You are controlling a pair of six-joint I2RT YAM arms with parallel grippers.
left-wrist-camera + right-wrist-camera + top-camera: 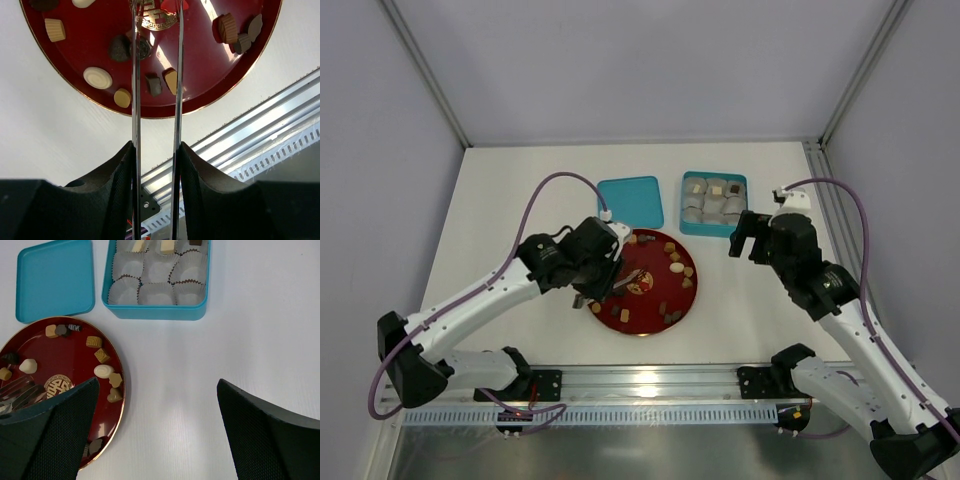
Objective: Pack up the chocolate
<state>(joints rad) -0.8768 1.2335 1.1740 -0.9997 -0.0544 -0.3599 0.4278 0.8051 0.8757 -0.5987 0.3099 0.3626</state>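
Several chocolate pieces (676, 268) lie scattered on a round red plate (655, 262) with a gold emblem. My left gripper (605, 270) hovers over the plate's left side, shut on a pair of thin metal tongs (134, 100). The two blades stand apart and reach toward the emblem. A dark piece (154, 85) and a tan one (171, 81) lie on the plate (200, 60) between the blades, and neither is pinched. My right gripper (157, 405) stands wide open over bare table right of the plate, holding nothing. A white oval piece (103, 371) lies near the plate's right rim.
A teal box (155, 312) with crinkled paper cups (156, 292) sits behind the plate; up to three pieces (167, 246) lie in its far row. Its teal lid (55, 280) lies flat to the left. An aluminium rail (650, 385) runs along the near edge.
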